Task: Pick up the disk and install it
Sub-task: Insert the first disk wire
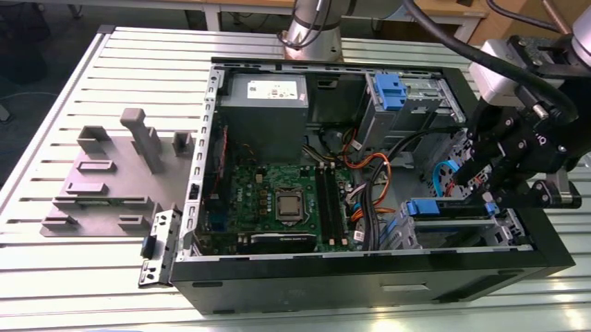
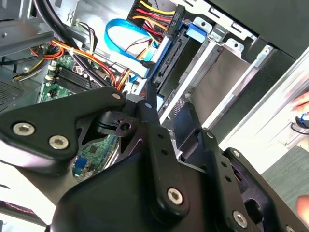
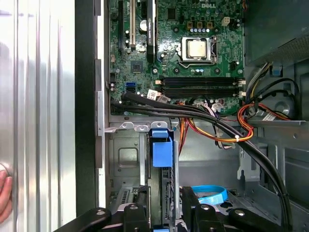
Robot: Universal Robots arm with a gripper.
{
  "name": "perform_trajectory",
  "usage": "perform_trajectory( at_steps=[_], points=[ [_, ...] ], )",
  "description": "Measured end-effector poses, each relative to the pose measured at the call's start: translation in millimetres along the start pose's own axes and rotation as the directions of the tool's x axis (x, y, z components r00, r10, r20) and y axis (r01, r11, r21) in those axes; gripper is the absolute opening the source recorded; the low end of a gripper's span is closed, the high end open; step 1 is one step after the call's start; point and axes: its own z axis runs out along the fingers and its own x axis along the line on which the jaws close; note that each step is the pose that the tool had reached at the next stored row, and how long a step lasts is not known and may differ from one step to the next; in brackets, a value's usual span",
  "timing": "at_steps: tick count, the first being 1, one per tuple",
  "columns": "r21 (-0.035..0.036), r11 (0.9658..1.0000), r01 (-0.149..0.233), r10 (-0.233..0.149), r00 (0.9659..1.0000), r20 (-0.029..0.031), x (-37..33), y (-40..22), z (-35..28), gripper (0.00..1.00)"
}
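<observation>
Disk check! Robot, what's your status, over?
Gripper right at the disk, grip unclear. Disk sits in the drive cage. Black cables run close beside, not across it.

An open computer case point(image 1: 369, 290) lying on a table point(image 1: 138, 55)
A plate with holders point(image 1: 111, 190) sits on the table, at the exterior view's left of the case. Inside the case, the power supply point(image 1: 263, 104) is at the far side and the motherboard point(image 1: 277, 200) lies nearer. A drive cage point(image 1: 406, 97) is at the exterior view's right of the power supply. The disk point(image 1: 425, 207) sits in a slot at the near side, on the exterior view's right, just under the gripper point(image 1: 480, 194). The arm's base point(image 1: 312, 31) stands behind the case.
</observation>
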Motion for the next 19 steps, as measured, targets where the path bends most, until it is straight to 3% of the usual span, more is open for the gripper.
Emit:
perform_trajectory(
  at_steps=[5, 10, 19],
  points=[
    [0.0, 1.0, 0.0, 0.0, 1.0, -0.0003, -1.5, 0.0, -0.2, 0.41],
    [-0.0001, 1.0, 0.003, -0.003, 1.0, -0.0001, -10.0, 0.1, 1.1, 0.41],
    [-0.001, 0.9998, 0.021, -0.021, 0.9998, -0.0006, -15.9, -5.0, 6.2, 0.41]
  ],
)
